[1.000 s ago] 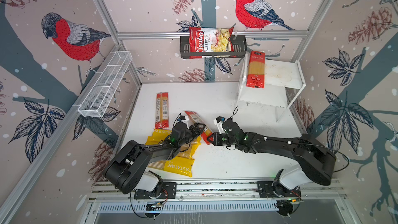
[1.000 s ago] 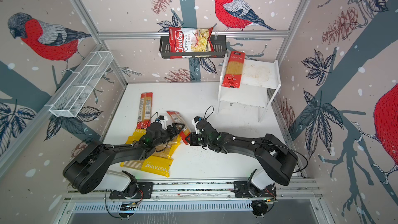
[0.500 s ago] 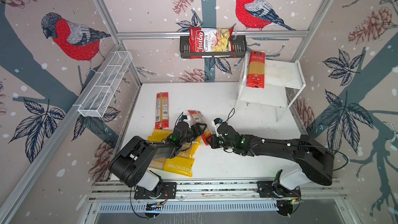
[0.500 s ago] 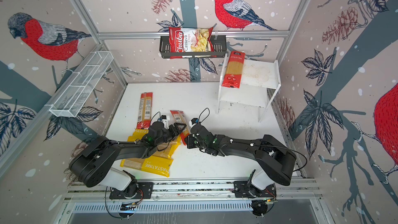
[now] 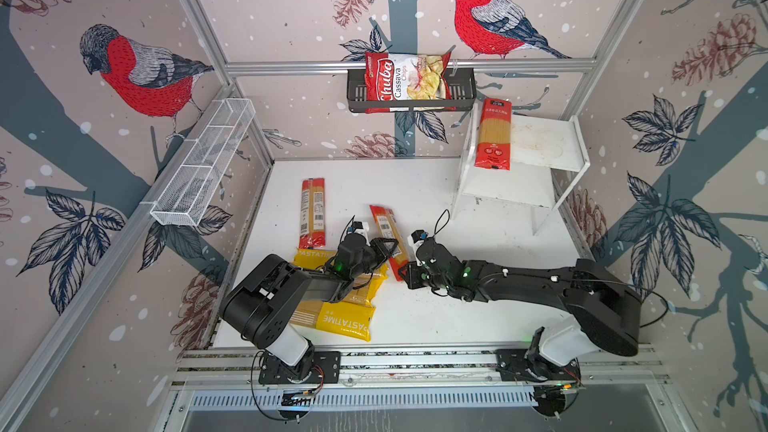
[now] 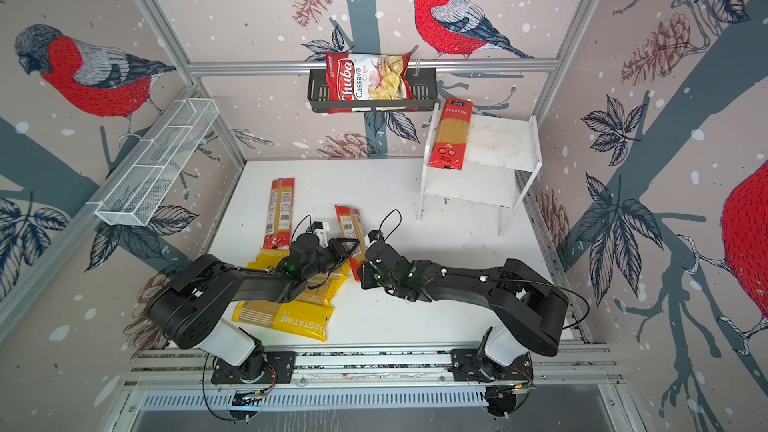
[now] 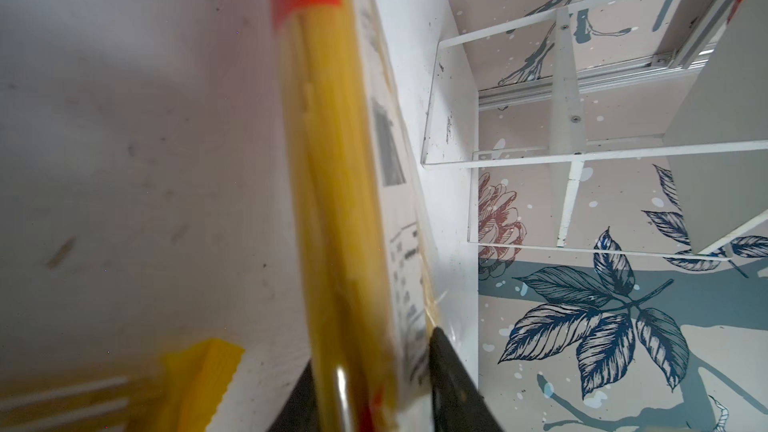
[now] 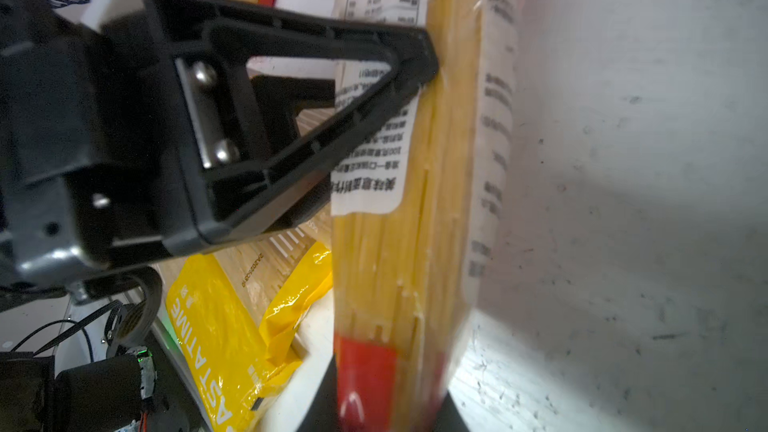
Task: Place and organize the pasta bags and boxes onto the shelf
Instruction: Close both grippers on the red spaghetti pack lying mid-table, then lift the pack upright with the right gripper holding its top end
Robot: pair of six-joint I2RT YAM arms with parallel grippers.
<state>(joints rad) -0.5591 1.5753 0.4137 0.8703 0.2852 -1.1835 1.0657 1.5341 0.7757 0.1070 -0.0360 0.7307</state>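
Observation:
A red pasta packet [image 5: 383, 224] [image 6: 347, 222] is held slanted above the table between both arms. My left gripper [image 5: 392, 245] [image 7: 374, 367] is closing on its middle, one black finger on each face of the packet [image 7: 332, 160]. My right gripper [image 5: 404, 274] [image 8: 386, 392] holds the packet's [image 8: 395, 243] near red end, with fingers against both sides. Another red packet [image 5: 493, 135] rests on the top of the white shelf [image 5: 540, 147] [image 6: 498, 143]. A third red packet [image 5: 312, 211] lies on the table at the left. Yellow PASTATIME packets [image 5: 340, 322] [image 6: 286, 317] lie under the left arm.
A Chuba chips bag [image 5: 405, 78] sits in the black basket [image 5: 461, 89] on the back wall. A white wire basket [image 5: 203, 166] hangs on the left wall. The shelf's lower board [image 5: 507, 189] carries nothing. The shelf legs [image 7: 569, 118] show in the left wrist view.
My left gripper was open around the red packet and is now closing on it. The right gripper stays at the packet's near end, and both arms have barely shifted.

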